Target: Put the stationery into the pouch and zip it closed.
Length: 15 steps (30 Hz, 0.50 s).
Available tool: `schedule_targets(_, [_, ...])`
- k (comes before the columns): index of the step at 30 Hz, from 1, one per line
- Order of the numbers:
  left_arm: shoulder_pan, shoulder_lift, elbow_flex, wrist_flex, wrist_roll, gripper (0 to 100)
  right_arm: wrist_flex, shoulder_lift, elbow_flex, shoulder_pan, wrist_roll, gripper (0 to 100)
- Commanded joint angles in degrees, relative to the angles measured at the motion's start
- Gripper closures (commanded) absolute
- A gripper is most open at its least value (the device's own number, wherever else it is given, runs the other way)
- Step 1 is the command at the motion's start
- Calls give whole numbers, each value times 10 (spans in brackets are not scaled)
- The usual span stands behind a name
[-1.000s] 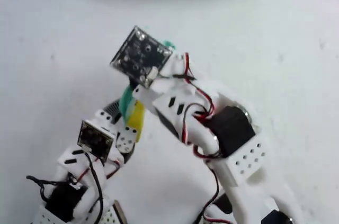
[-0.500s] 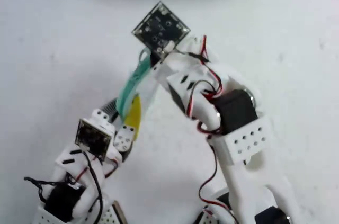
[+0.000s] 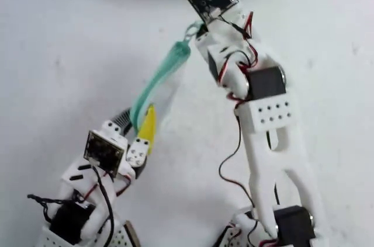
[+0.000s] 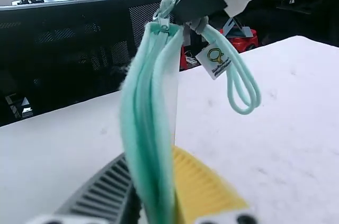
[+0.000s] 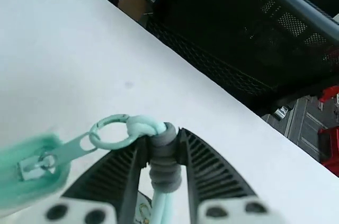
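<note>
Between the two arms, over the white table point(image 3: 70, 54), the mint pouch point(image 3: 156, 83) is stretched out long
At its near end the left gripper point(image 3: 135, 124) is clamped on the pouch, with the grey finger point(image 3: 121, 119) on one side and the yellow finger point(image 3: 149, 125) on the other. At the far end the right gripper point(image 3: 198, 30) is pinched tight on the grey bead point(image 5: 161, 155) of the mint cord point(image 4: 241, 83), which joins a ring point(image 5: 111, 131) on the zipper pull point(image 5: 71, 149). The pull sits at the pouch's far end, just beside the right gripper, and a small tag point(image 4: 214, 60) dangles by the cord loop
</note>
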Motion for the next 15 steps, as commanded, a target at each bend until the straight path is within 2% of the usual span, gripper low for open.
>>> schedule_targets(1, [-4, 3, -14, 14, -2, 979, -41, 16, -13, 58, -2, 981])
schedule_targets(12, [-4, 3, -13, 14, -2, 979, -13, 19, -16, 44, -3, 972])
schedule_targets(15, [-5, 3, -12, 11, -2, 977, 50, -17, -17, 17, -4, 852])
